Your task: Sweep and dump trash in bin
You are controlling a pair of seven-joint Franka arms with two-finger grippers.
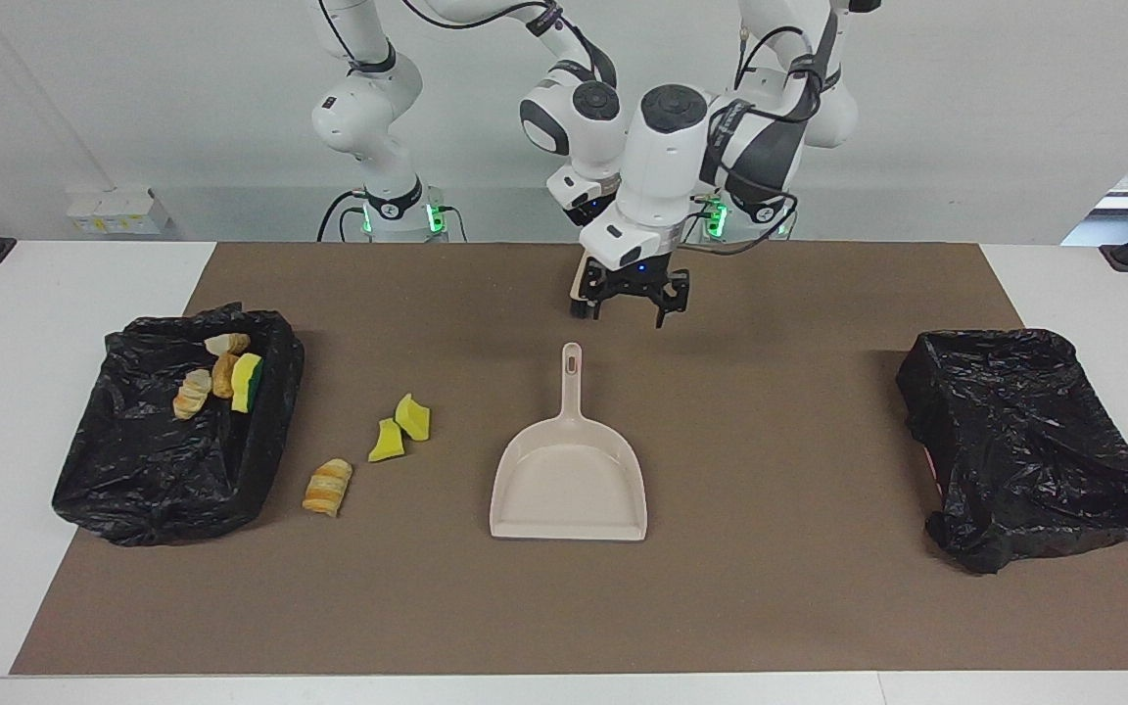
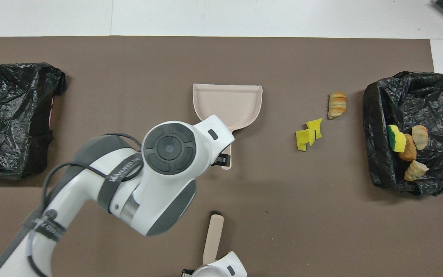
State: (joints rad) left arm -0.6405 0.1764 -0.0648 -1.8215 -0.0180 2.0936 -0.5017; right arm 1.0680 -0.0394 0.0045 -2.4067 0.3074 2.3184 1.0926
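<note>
We are seeing left gripper (image 1: 634, 311) hovering center-top of facing view, above mat (image 1: 770, 587) just past dustpan (image 1: 569, 490) handle tip, claw spread wide, holding nothing. Right gripper (image 2: 200, 271) sitting bottom center of overhead view, clamped on brush (image 2: 213, 237) handle. We are spotting three trash pieces (image 1: 398, 426) lying loose on mat, lower left of facing view, between dustpan and bin (image 1: 133, 470). Four more pieces (image 1: 221, 377) are lying inside that bin. Second bin (image 1: 1024, 441) sitting right side of facing view.
</note>
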